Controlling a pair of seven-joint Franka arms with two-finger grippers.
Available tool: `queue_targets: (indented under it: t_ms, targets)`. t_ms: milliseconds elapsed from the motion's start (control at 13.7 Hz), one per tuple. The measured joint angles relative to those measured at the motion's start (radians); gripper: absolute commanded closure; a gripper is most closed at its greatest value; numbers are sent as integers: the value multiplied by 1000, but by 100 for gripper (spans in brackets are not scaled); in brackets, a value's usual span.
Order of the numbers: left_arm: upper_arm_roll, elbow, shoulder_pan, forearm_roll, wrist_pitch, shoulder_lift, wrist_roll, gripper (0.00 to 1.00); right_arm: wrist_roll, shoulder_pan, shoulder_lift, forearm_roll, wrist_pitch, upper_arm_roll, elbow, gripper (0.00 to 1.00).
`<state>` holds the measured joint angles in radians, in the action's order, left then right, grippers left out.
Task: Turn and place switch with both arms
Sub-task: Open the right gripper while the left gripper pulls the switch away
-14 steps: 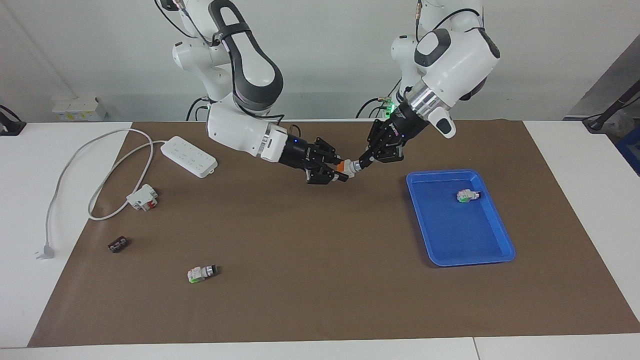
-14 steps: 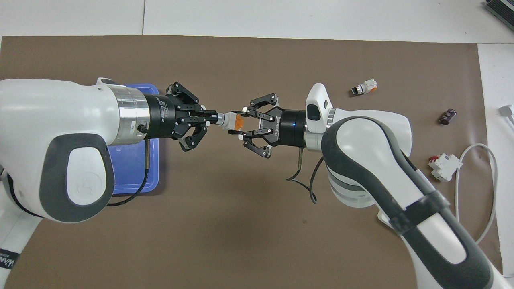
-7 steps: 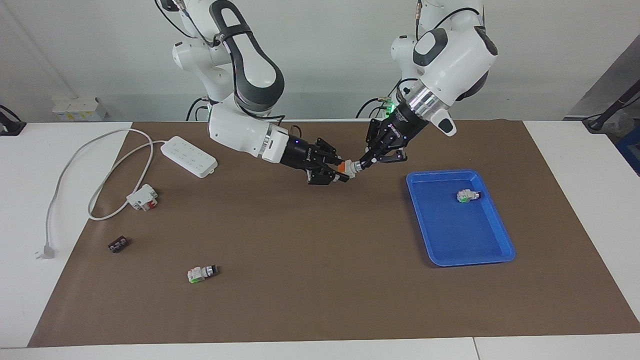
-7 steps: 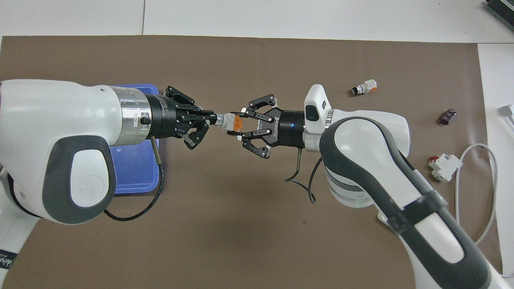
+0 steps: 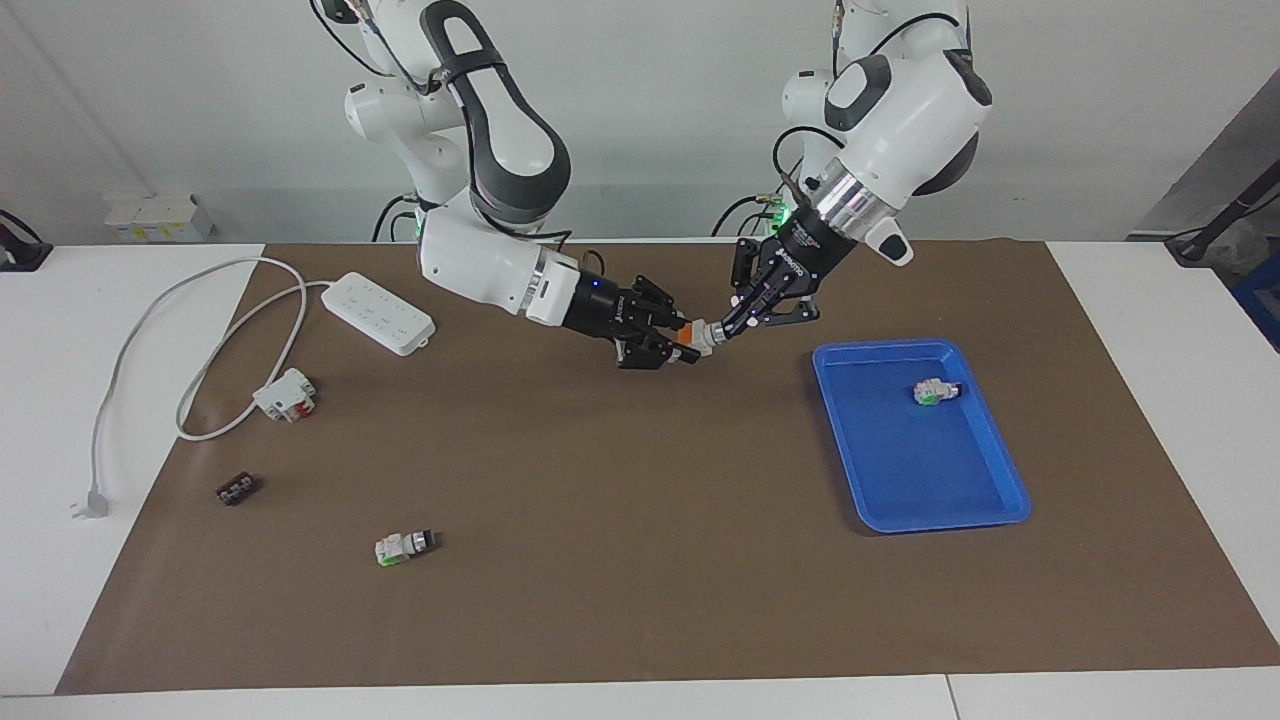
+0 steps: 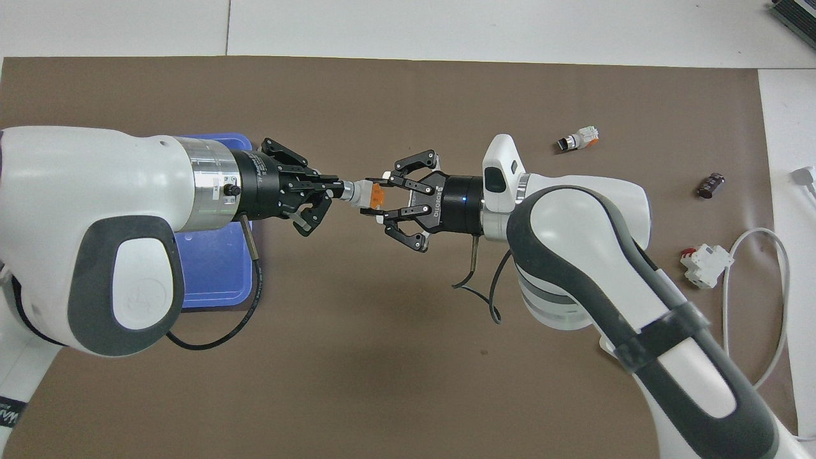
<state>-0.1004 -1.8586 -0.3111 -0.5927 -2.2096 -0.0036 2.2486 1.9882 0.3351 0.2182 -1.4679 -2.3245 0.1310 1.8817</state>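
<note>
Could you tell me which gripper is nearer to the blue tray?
Left. The left gripper hangs beside the blue tray, shut on the switch; the right gripper grips its other end.

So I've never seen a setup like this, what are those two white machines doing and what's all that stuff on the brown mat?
They are two white jointed robot arms. One picture looks at them from across the table, the other looks down from above their own end.

Between them, above the mat, they hold a small white plastic switch with an orange face: the right gripper is shut on its body, the left gripper on its knob end.

On the mat lie a blue plastic tray holding a white switch with a green face, a second green-faced switch, a white-and-red block, a small dark part and a white power strip.
</note>
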Motion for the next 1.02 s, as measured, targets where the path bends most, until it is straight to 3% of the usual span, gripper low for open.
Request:
queue_targets:
  t_ms: [73, 730, 876, 1022]
  targets:
    - [0, 0, 0, 2, 0, 0, 0, 100, 0, 0, 0, 0, 0, 0, 0, 1]
    - [27, -3, 24, 183, -74, 13, -67, 100, -2, -5, -42, 8, 4, -10, 20, 0]
    - [27, -11, 24, 203, -70, 13, -216, 100, -31, -24, -45, 98, 4, -12, 20, 0]
    - [29, -35, 35, 243, -66, 12, -394, 100, -123, -58, -61, 280, 7, -13, 17, 0]
